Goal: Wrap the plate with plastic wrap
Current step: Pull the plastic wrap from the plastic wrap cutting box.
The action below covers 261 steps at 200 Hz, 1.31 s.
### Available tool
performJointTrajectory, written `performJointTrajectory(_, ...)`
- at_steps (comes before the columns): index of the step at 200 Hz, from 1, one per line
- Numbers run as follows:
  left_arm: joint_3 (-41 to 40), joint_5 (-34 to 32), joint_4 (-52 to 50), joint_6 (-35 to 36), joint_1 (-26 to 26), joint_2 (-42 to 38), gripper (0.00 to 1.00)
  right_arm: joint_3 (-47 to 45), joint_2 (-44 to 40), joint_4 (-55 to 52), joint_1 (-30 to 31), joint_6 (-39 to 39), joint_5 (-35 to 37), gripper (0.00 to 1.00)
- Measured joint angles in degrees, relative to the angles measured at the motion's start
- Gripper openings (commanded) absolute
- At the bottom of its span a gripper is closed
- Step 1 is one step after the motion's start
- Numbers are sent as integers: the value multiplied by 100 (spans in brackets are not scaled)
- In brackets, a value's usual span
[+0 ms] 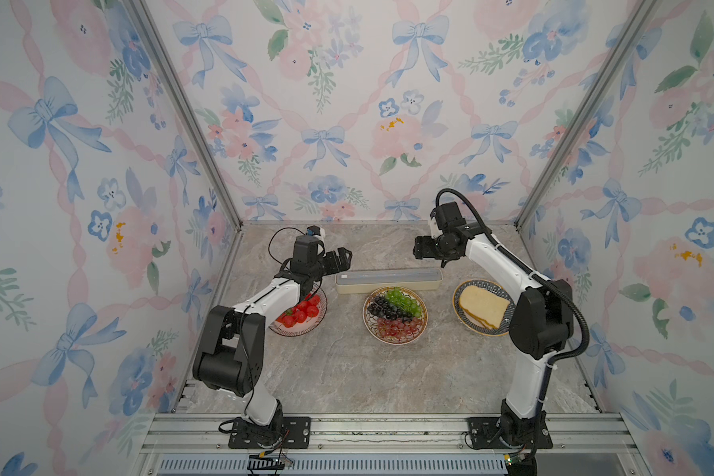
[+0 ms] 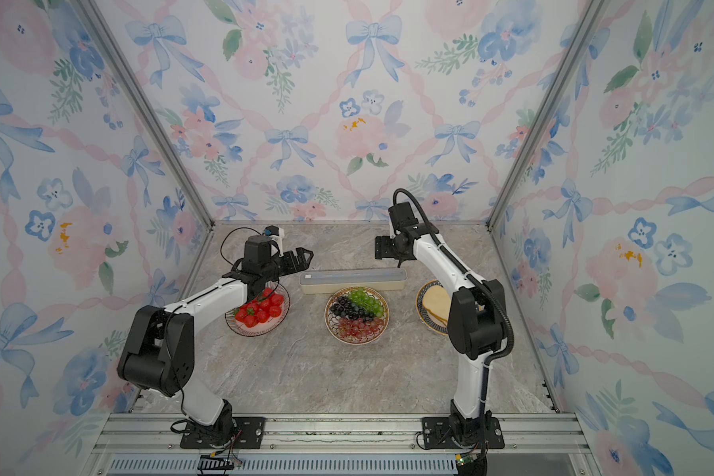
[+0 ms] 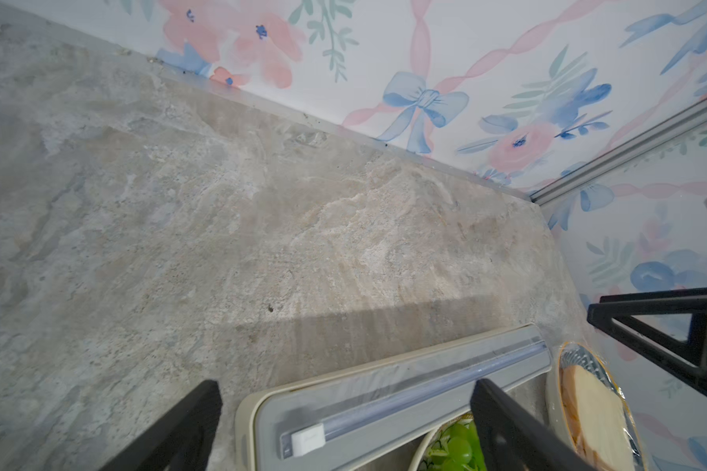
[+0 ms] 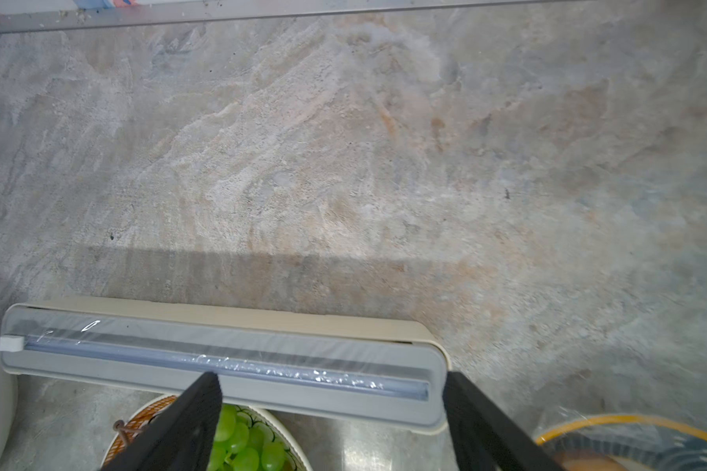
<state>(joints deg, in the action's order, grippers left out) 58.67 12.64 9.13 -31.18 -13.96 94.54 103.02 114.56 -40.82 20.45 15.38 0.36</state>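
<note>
In both top views the cream box (image 1: pixel 388 281) lay crosswise on the table (image 1: pixel 347 371), just behind the grape plate (image 1: pixel 365 319). The tomato plate (image 1: pixel 301 333) sat off one end of the box and the bread plate (image 1: pixel 457 294) off the other. The left gripper (image 1: pixel 344 257) hung near the box's tomato-side end and the right gripper (image 1: pixel 418 247) near its bread-side end. Both were clear of the box and empty. One arm at each end probably suited drawing a wide sheet evenly. The film was too thin to make out from there.

The left wrist view looked down on the box's end with the white slider (image 3: pixel 307 441). That gripper's fingers (image 3: pixel 188 424) were spread wide above the grey lid (image 3: pixel 364 391), touching nothing.

In the right wrist view the plastic wrap (image 4: pixel 286 372) showed as crinkly glints along the lid's slot, on the box and not yet drawn out. This gripper's fingers (image 4: pixel 188 420) also stood well apart, gripping nothing, over the box's bread-side end. The box sat so close to the grape plate that a sheet pulled forward would likely fall over it.
</note>
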Motion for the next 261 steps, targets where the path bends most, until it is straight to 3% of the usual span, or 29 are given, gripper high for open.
performJointTrajectory(53, -22, 518, -4, -208, 96, 680, 98, 573, 970, -636, 175, -44, 179, 86)
performJointTrajectory(154, -22, 931, -17, -212, 39, 881, 98, 538, 997, -918, 175, -42, 391, 84)
performJointTrajectory(261, 0, 708, -15, -251, -157, 992, 98, 96, 848, 284, 348, 896, -1250, 79)
